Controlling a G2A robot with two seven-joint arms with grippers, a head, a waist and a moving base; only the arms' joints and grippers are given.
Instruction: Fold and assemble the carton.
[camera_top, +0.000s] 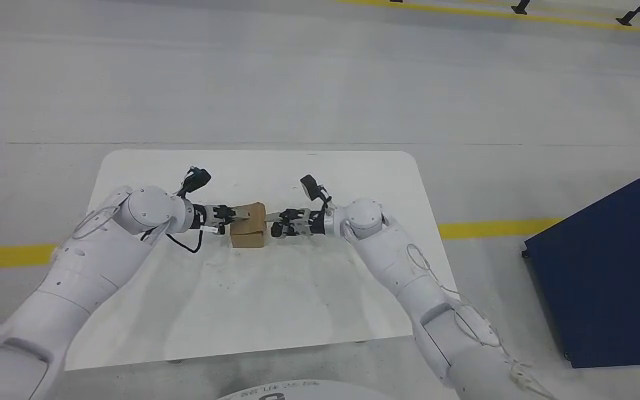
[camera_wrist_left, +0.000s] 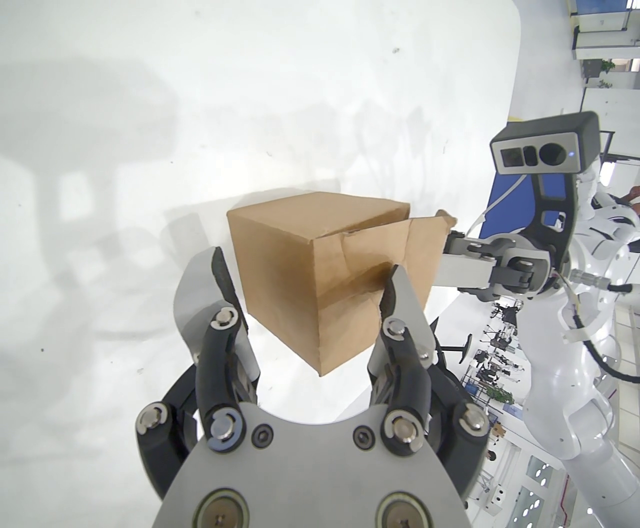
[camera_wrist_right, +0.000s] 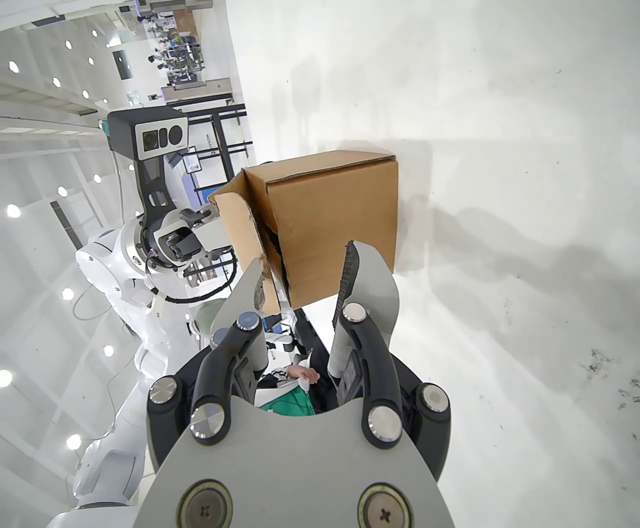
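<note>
A small brown carton (camera_top: 247, 226) stands near the middle of the white table (camera_top: 300, 300), its walls folded up into a cube. My left gripper (camera_top: 228, 214) is at its left side, open, fingers straddling the near corner (camera_wrist_left: 320, 350); one fingertip (camera_wrist_left: 395, 287) rests against a creased wall. My right gripper (camera_top: 278, 220) is at the opposite side, open, fingers either side of a loose end flap (camera_wrist_right: 235, 225) that stands out from the carton (camera_wrist_right: 335, 215). From the left wrist view that flap (camera_wrist_left: 425, 250) sits against the right gripper's fingers (camera_wrist_left: 465, 262).
The carton sits well inside the table's edges, with bare tabletop in front and behind. A dark blue block (camera_top: 590, 270) stands on the floor beyond the table's right edge. A yellow line (camera_top: 500, 228) runs across the floor.
</note>
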